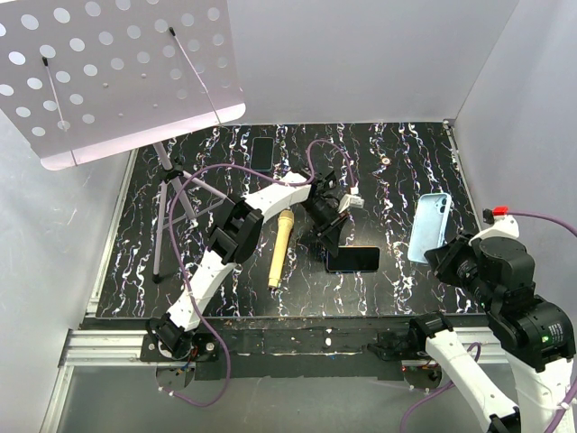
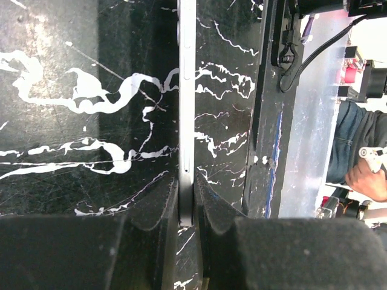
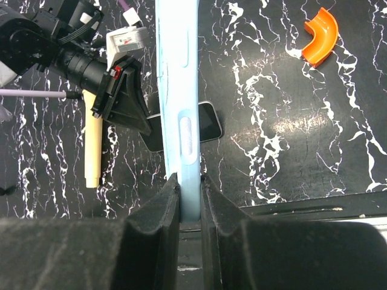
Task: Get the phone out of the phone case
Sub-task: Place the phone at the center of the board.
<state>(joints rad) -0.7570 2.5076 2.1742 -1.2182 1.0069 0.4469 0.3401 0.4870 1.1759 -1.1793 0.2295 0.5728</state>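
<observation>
Black-padded right gripper point(image 3: 190, 181) is pinched narrow on the rim of the pale-blue phone case point(image 3: 181, 72), which looks empty; the left gripper point(image 2: 186, 196) is clamped tight on the dark phone point(image 2: 186, 90) by its edge, mid-surface point(image 1: 397, 171); phone and case sit well apart, so the extraction seems done; only setting both down appears left.

Grips a dark phone point(image 1: 356, 260) at its left end in the left gripper point(image 1: 334, 245), at centre. Holds a pale blue case point(image 1: 429, 221) by its near end in the right gripper point(image 1: 440, 255), well right of the phone. Has a cream stick point(image 1: 280, 248) flat just left of the left gripper, a second phone point(image 1: 262, 153) at the back, a perforated stand point(image 1: 117, 72) over the far-left corner.
</observation>
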